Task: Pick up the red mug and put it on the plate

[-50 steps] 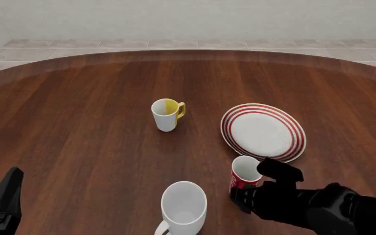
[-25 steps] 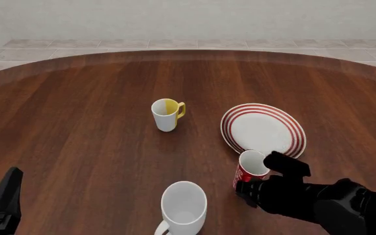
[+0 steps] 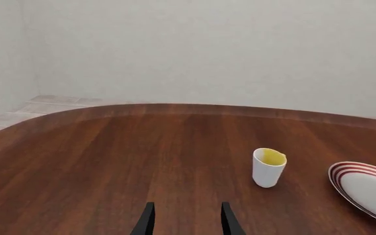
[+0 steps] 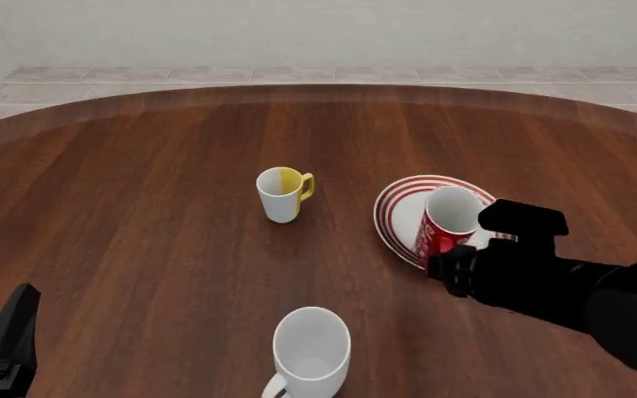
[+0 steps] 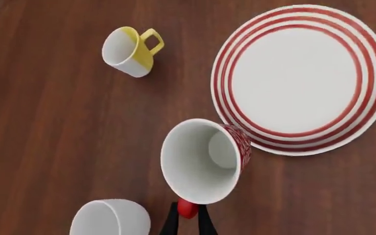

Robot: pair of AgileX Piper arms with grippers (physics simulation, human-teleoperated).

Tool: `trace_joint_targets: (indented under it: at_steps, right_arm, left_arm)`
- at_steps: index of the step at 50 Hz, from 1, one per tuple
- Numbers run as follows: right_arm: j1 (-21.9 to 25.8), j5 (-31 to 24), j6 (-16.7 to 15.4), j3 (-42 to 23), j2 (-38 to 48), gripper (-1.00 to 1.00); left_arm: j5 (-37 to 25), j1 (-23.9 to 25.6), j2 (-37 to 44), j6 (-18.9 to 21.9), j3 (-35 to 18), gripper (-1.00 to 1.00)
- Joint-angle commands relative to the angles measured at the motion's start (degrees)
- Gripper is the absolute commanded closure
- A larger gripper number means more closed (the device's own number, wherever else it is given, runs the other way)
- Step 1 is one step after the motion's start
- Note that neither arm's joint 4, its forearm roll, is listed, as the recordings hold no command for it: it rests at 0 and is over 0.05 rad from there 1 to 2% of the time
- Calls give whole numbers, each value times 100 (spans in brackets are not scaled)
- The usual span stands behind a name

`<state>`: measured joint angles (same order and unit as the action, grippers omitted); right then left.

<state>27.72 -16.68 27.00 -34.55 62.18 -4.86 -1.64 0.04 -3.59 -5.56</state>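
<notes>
Since a second ago your right gripper [image 5: 188, 221], pinched on the handle of the tall red mug with white lettering [image 4: 447, 220], carries it upright just short of the near-left rim of the round red-ringed white plate [image 4: 397, 205]; centre lies farther forward-right.

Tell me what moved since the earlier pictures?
The right gripper, shut on the red mug, carried it up off the table and forward toward the plate; in the front view the mug now overlaps the plate's near edge, though the right wrist view shows it beside the rim. The yellow mug, white mug, plate and left gripper stayed put.
</notes>
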Motion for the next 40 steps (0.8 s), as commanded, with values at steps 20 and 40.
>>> trace_joint_targets:
  at_steps: [20, 40]
  right_arm:
    - [-985, -243, -1101, -1283, -13, 100]
    - [-1434, -58, -1168, -1704, 607, 100]
  left_arm:
    - [-8, -2, 1, 38, 1, -100]
    - [20, -8, 0, 49, 33, -100]
